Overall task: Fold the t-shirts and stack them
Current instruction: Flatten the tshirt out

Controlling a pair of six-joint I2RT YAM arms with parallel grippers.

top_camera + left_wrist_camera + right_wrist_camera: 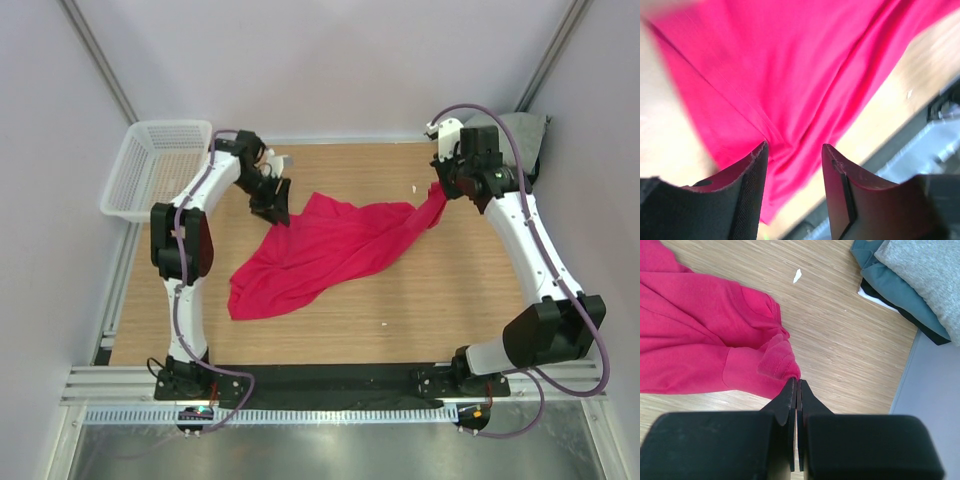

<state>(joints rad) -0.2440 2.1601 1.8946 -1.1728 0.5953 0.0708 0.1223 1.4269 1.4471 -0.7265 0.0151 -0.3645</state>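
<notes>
A crimson-pink t-shirt (325,250) lies crumpled across the middle of the wooden table. My right gripper (440,192) is shut on its sleeve hem (782,365) and holds that end lifted at the right. My left gripper (272,208) hovers at the shirt's upper left corner. Its jaws stand apart in the left wrist view (794,150), with pink cloth (790,75) beneath and nothing pinched between them. Folded t-shirts are stacked at the far right corner: a light grey one (927,270) on top, a dark blue-grey one (890,282) under it, and a sliver of white (871,293).
A white mesh basket (160,165) stands at the far left corner, behind the left arm. Small white scraps (797,275) lie on the wood near the right gripper. Grey walls close in the table, and a metal rail (330,385) runs along the near edge.
</notes>
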